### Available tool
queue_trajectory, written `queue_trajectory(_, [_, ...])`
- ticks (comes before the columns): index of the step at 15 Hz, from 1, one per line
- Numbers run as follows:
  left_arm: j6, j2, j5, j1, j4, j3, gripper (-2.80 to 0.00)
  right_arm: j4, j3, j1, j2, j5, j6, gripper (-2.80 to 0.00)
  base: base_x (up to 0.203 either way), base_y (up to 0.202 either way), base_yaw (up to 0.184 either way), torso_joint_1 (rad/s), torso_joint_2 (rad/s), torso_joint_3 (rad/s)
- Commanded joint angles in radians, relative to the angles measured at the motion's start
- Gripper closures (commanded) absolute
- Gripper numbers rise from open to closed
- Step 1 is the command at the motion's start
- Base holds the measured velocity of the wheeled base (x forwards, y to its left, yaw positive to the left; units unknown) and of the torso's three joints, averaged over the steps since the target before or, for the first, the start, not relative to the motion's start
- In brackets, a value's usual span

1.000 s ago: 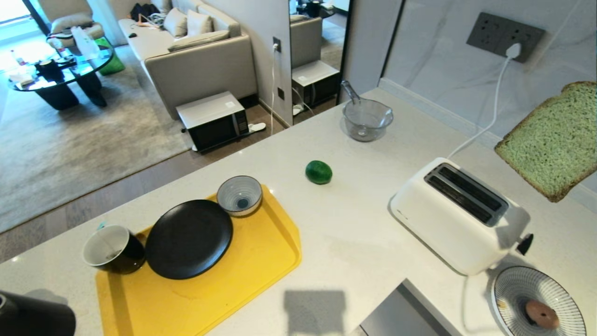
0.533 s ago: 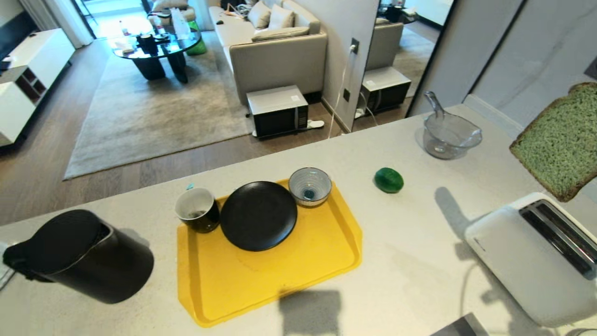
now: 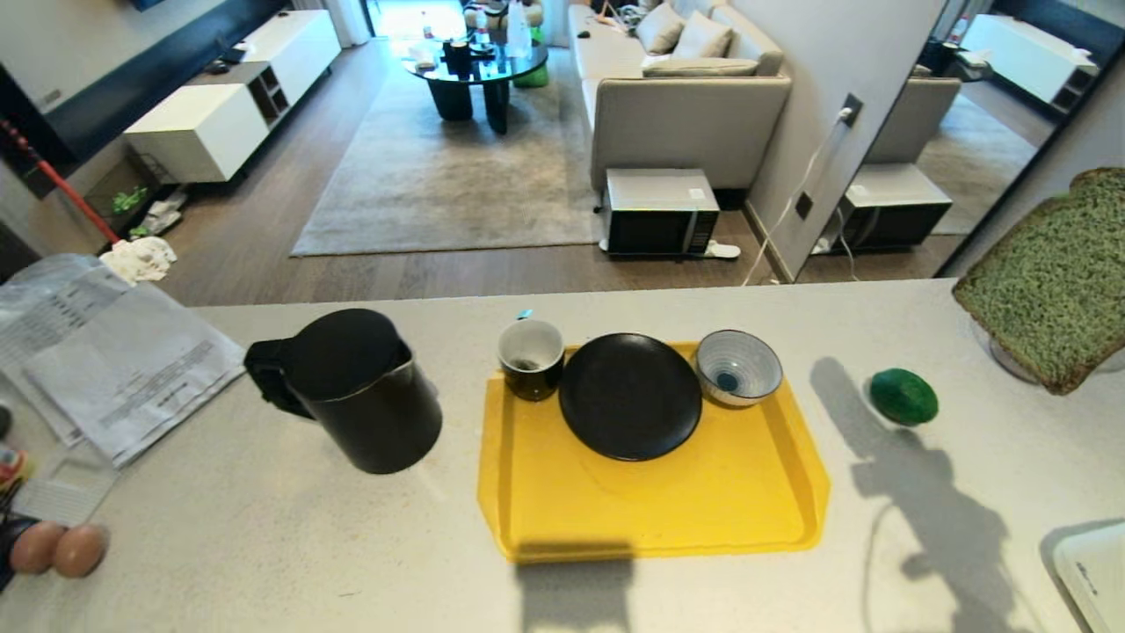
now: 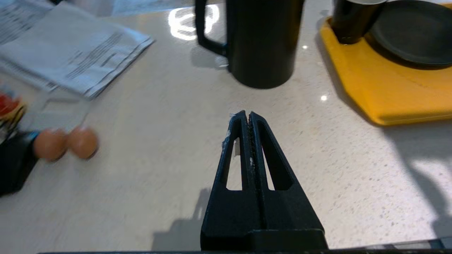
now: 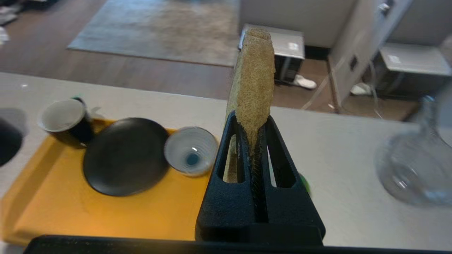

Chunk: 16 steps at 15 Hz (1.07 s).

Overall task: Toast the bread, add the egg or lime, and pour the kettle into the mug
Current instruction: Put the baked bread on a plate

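The worktop [image 3: 264, 527] holds the kettle [image 3: 360, 396] and yellow tray [image 3: 668, 519], then mug [image 3: 530, 356] and lime [image 3: 903, 396]. The right gripper [image 5: 251, 141] pinches only the bread [image 5: 254, 81] edge, held aloft; a swing could tear the slice free. The left gripper [image 4: 248, 118] is closed, empty

left gripper [image 4: 249, 116]: matte black, 2 long tapered fingers, each w/ triangular cut-out window; inner faces ribbed/serrated
left fingertips [image 4: 241, 118]: whitish scuffs + flecks along outer edge
left gripper base: wide black block, fingers flare out into it; thin dark bar behind it
right gripper [image 5: 251, 121]: same build, black, grainy texture, 2 hollow-framed fingers, toothed inner pads
right gripper base: broad black block, dark rounded bar behind it
cables/screws/markings: can't tell
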Motion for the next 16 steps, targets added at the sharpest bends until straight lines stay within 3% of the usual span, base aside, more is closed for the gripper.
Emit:
queue_trajectory(1, [0.0,-0.002,0.0,0.0,-0.001,0.017,0.0,-0.002,0.007,0.002,-0.01,0.011,-0.002,0.0,0.0,-0.005,0.151,0.001,0.0,0.005])
queue_trajectory(6, [0.0,-0.002,0.0,0.0,-0.001,0.017,0.0,-0.001,0.055,0.001,-0.036,0.018,-0.004,0.0,0.0,-0.001,0.036,0.001,0.0,0.001])
queue_trajectory(9, [0.0,-0.002,0.0,0.0,-0.001,0.017,0.0,0.054,0.07,0.038,-0.024,0.066,-0.007,0.0,0.0,0.0,0.0,0.0,0.0,0.0])
queue_trajectory(11, [0.0,-0.002,0.0,0.0,-0.001,0.017,0.0,0.122,0.067,0.117,0.007,0.069,0.005,0.0,0.0,0.0,0.0,0.0,0.0,0.0])
queue_trajectory(16, [0.0,-0.002,0.0,0.0,-0.001,0.017,0.0,0.127,0.067,0.336,0.231,0.039,0.109,0.0,0.0,0.0,0.0,0.0,0.0,0.0])
